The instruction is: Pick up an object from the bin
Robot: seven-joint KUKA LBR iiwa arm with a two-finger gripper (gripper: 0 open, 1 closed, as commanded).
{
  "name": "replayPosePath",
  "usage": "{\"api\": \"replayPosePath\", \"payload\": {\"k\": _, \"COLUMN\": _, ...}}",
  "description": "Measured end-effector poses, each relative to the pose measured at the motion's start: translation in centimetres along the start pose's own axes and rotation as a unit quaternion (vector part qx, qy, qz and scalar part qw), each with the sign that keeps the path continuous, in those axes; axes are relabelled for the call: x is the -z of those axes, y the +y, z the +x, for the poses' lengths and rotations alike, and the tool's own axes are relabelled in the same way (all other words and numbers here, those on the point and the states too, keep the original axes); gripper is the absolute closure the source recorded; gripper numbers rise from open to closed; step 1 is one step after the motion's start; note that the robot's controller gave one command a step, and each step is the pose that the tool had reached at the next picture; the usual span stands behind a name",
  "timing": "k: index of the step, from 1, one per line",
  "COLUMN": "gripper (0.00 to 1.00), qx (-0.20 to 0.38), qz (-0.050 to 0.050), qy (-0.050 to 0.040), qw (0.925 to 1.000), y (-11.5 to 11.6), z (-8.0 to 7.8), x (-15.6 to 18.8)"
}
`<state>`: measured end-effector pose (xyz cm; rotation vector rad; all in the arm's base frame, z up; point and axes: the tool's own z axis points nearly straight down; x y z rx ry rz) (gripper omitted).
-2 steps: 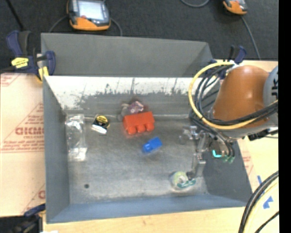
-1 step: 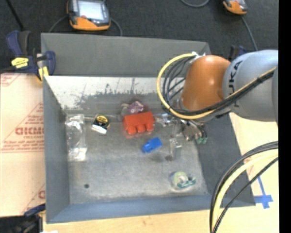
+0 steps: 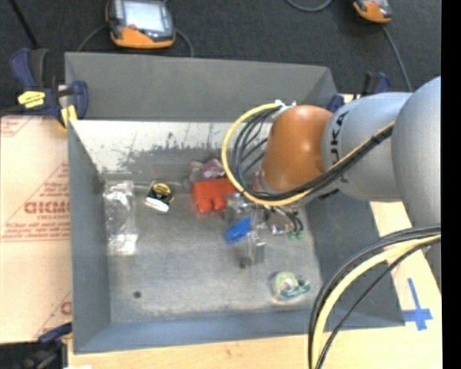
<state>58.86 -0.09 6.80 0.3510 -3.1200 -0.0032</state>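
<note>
While the hand (image 3: 250,250), whose opening we cannot tell, is hanging beside the small blue piece (image 3: 237,231), we are advising centring first.

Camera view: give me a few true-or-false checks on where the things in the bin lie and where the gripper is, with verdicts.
1. The red block lies toward the back wall of the bin, up and to the view's left of the gripper. True.
2. The clear plastic bag lies in the bin's right half. False: it lies at the left side.
3. The small blue thing lies close beside the gripper. True.
4. The round whitish thing lies between the red block and the bag. False: it lies near the front right corner; the small black-and-yellow thing lies between them.
</note>
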Motion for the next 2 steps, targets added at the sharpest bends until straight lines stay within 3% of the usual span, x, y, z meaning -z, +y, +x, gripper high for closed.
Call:
{"api": "replayPosePath", "payload": {"k": 1, "gripper": 1.00, "qx": 0.000, "qz": 0.001, "qy": -0.0024, "qw": 1.0000, "y": -0.2, "z": -0.1, "x": 0.3}}
{"api": "replayPosePath", "payload": {"k": 2, "gripper": 1.00, "qx": -0.012, "qz": 0.003, "qy": -0.0075, "qw": 0.9999, "y": -0.4, "z": -0.8, "x": 15.6}}
